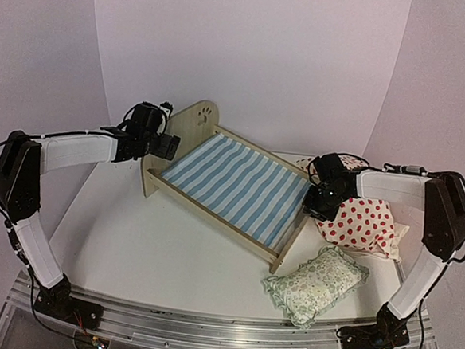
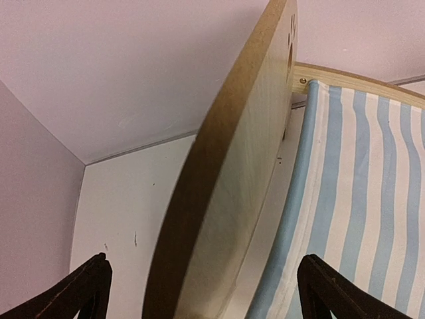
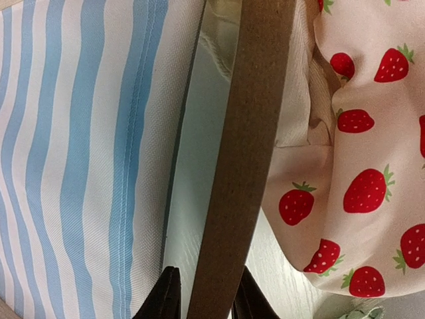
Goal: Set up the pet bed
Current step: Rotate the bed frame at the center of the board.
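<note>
Diagonally across the middle of the tabletop (image 1: 147, 248) sits the pet bed (image 1: 236, 183). The left end effector (image 1: 169, 146) stands wide, its fingers either side of the arched headboard (image 2: 226, 173) without touching it. The right end effector (image 3: 207, 296) is narrow, pinching the footboard (image 3: 246, 153) edge. A strawberry-print cushion (image 1: 361, 222) lies just beside that footboard, with a green floral pillow (image 1: 316, 284) nearer the arm bases.

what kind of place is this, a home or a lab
Probably a robot lab bench, not a home: two arms on a metal rail, a plain pale backdrop, and a pet bed staged on the table.
</note>
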### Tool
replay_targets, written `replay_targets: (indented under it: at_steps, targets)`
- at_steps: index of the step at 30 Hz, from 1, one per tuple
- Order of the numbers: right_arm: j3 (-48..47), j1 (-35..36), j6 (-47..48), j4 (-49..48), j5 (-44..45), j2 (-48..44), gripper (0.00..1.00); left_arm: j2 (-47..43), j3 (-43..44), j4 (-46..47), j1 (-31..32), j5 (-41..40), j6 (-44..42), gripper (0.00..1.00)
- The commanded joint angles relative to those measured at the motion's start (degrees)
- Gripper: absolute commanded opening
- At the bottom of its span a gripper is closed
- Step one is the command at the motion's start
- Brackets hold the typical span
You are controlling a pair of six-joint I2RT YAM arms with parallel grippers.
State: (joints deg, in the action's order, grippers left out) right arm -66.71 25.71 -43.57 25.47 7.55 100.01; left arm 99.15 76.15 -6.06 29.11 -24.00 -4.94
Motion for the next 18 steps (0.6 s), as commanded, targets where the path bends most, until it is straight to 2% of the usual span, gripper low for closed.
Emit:
replay_targets:
  at_steps: [1, 4, 9, 12, 14, 18]
  targets:
    - [-2.9, 0.8, 4.9, -0.5, -2.2, 2.8, 0.16, 2.8, 6.1, -2.0, -3.8, 10.5, -3.9, 0.98]
    - [-4.4, 0.8, 5.5, 0.0, -2.6, 4.1, 0.13, 4.4, 6.6, -2.6, -5.3, 12.5, -4.3, 0.9]
    - [-8.5, 0.8, 6.7, 1.3, -3.6, 7.2, 0.13, 5.5, 6.4, -3.9, -6.8, 15.2, -2.7, 0.62]
    - [-11.6, 0.8, 7.3, 1.4, -4.9, 9.8, 0.14, 4.3, 4.9, -3.9, -6.8, 15.6, -1.4, 0.5]
    - [-13.9, 0.8, 8.1, 1.4, -6.0, 11.8, 0.14, 3.1, 3.6, -4.3, -6.8, 15.0, -0.3, 0.44]
    - [-20.6, 0.7, 10.3, 1.3, -9.3, 17.8, 0.17, -0.5, -0.8, -4.0, -6.8, 11.7, 2.6, 0.41]
